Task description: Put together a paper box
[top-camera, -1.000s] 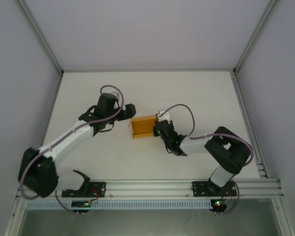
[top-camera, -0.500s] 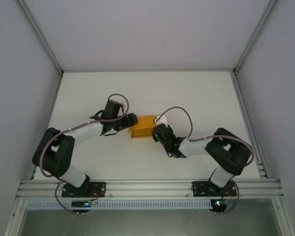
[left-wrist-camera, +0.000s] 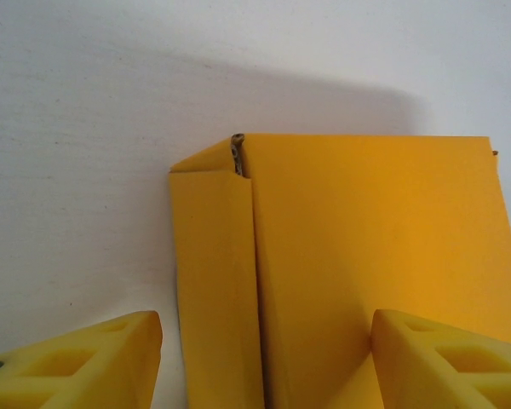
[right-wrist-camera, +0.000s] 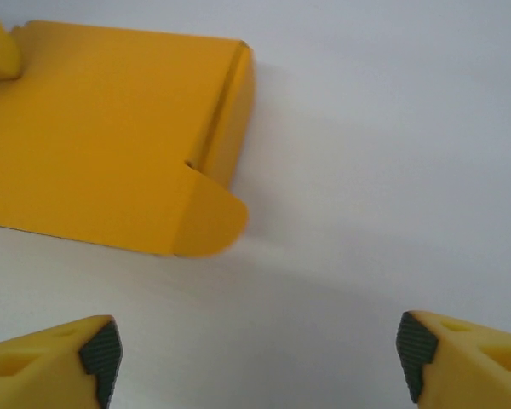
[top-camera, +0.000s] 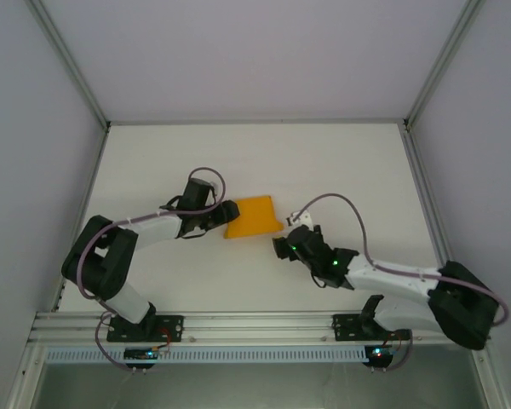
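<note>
Top external: on the white table [top-camera: 341,162] the paper box [top-camera: 251,217] lies near the middle, a flattish orange-yellow card shell with its long axis running left-right between the arms. Left gripper [left-wrist-camera: 264,366] is nearer, jaws apart and straddling the folded left edge, not clamped. Right gripper [right-wrist-camera: 255,358], jaws wide and empty, sits just off the near-right corner.

The paper box [top-camera: 251,217], plain orange-yellow thin card, lies folded nearly flat near the middle of the white surface [top-camera: 341,162], with a narrow side panel creased along one edge and a rounded tab projecting at one corner.
</note>
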